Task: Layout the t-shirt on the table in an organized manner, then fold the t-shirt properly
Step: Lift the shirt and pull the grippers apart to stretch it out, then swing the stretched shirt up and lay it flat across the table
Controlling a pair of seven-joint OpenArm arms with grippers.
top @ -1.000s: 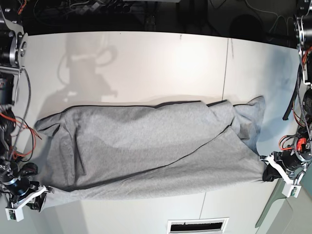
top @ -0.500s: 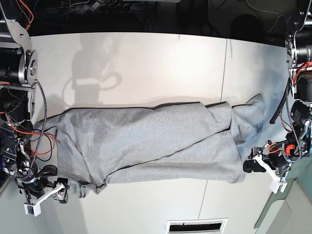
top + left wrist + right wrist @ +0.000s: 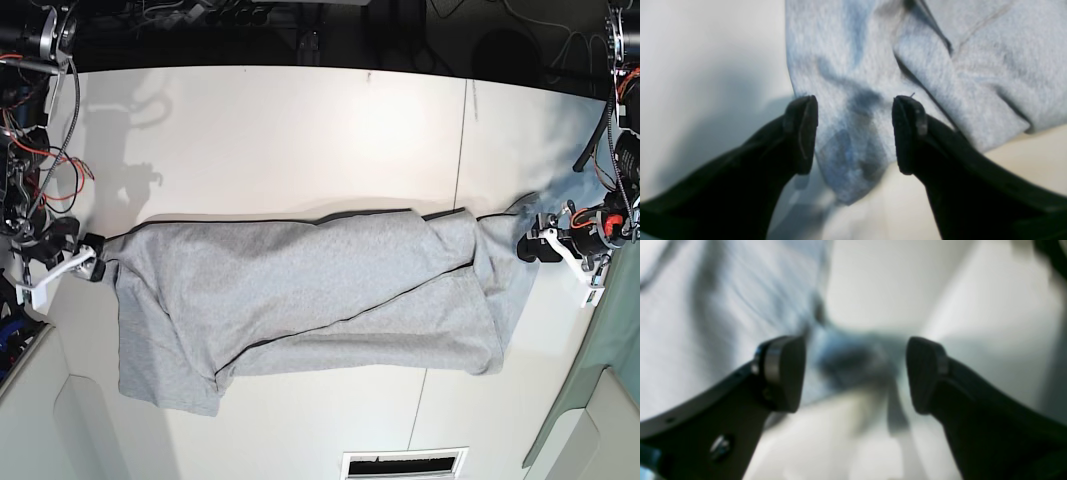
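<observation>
The grey t-shirt [image 3: 310,295] lies rumpled in a long band across the white table [image 3: 300,130], doubled over on itself, with no lettering showing. My left gripper [image 3: 533,246] hovers at the shirt's right end, open. In the left wrist view its fingertips [image 3: 907,133] straddle a hanging corner of the t-shirt [image 3: 853,100] without pinching it. My right gripper [image 3: 92,268] stands open at the shirt's left end. In the blurred right wrist view the gripper [image 3: 853,373] is wide open over a dark fold of cloth [image 3: 853,363].
A thin dark seam [image 3: 462,150] runs across the table right of centre. A slotted vent [image 3: 405,463] sits at the near edge. Dark equipment and cables line the far edge. Arm bases and wiring stand at both sides.
Both grippers let go of the shirt's near corners, opened and moved toward the far side, to the ends of the shirt. The released cloth settled into a narrower band.
</observation>
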